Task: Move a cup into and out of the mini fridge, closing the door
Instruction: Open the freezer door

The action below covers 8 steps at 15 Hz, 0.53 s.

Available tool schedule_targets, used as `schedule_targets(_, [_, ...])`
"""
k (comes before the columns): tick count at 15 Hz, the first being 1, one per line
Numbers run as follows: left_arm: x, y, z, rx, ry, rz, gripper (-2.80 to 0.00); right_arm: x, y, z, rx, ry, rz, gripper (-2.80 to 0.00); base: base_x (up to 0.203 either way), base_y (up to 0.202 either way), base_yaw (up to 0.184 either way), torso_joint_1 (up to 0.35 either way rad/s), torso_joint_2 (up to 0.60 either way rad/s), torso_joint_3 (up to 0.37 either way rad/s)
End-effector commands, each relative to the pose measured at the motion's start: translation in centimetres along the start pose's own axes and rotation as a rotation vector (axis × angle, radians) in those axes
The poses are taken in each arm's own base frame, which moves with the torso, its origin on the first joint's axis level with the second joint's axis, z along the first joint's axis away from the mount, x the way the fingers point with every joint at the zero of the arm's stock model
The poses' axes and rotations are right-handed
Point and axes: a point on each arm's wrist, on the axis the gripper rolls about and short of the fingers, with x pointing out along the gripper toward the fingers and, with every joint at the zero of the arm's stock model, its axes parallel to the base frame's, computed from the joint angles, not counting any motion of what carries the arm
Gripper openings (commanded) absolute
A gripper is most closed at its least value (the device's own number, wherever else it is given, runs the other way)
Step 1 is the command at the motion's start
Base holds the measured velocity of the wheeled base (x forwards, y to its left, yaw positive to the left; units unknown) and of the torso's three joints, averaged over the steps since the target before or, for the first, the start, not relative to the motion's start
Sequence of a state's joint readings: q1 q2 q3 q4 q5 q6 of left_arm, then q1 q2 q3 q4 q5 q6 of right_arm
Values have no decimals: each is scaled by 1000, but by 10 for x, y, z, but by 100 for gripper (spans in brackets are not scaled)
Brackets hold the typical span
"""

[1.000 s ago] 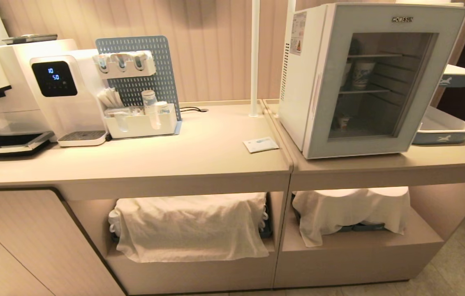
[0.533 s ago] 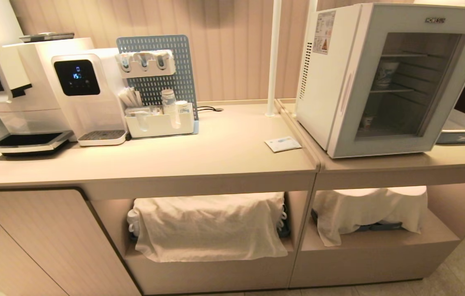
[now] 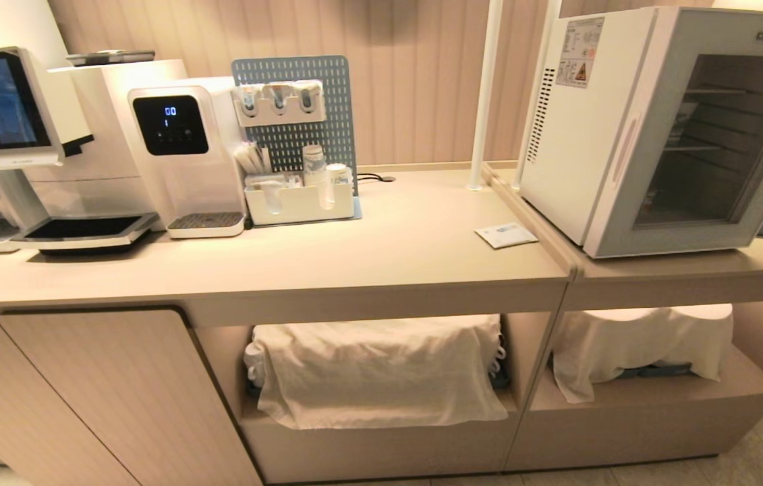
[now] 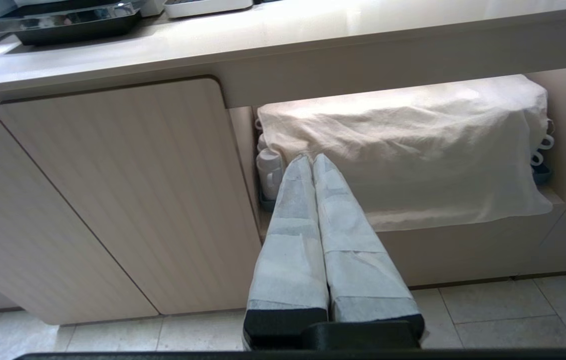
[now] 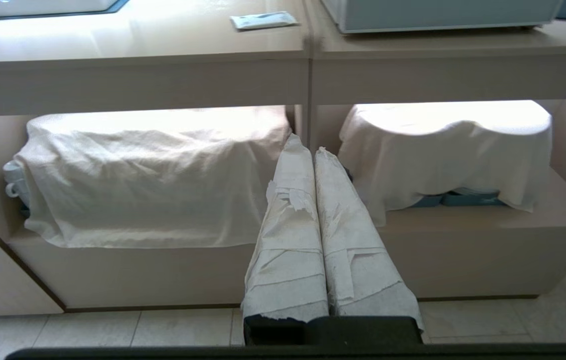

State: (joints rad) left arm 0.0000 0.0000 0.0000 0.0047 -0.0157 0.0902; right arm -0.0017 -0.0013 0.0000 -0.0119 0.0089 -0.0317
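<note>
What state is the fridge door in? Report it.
Shut. The door sits flush against the fridge body, with no gap along the handle edge; the wire shelves show only through its glass.

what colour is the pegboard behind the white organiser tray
Blue-grey with rows of small slots; the pegboard shows best in the head view.

- Mini fridge [image 3: 597, 135]: one, door [image 3: 698, 135] shut.
- Water dispenser [image 3: 182, 155]: one.
- Screen-fronted machine [image 3: 7, 101]: one.
- Pegboard organiser [image 3: 297, 128]: one.
- Paper packet [image 3: 506, 235]: one, on the table [image 3: 354, 256].
- White poles [image 3: 482, 94]: two.
- Cloth-draped loads [image 3: 374, 368]: two, on the lower shelves directly ahead of each pincer.
- Pincers: two, left pincer [image 4: 311, 159] and right pincer [image 5: 308, 145], both closed.
</note>
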Motion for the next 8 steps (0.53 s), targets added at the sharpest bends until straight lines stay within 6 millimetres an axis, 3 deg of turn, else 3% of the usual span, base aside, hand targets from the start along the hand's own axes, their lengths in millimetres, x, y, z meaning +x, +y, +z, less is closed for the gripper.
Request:
schedule_targets(1, [0,0,0,2,1,0,-280,1,0,-3,0,10,1,-280,0,176,-3,3,2,6])
schedule_targets(3, [0,0,0,0,0,0,-280,1,0,-3,0,10,1,-280,0,109,-1,3,-2,3])
schedule_targets(6, [0,0,0,0,0,0,-280,1,0,-3,-2,9,2,-280,0,0,0,0,0,0])
schedule_targets(8, [0,0,0,2,0,0,-280,1,0,-3,-2,10,2,-280,131,-2,-2,2,-10,4])
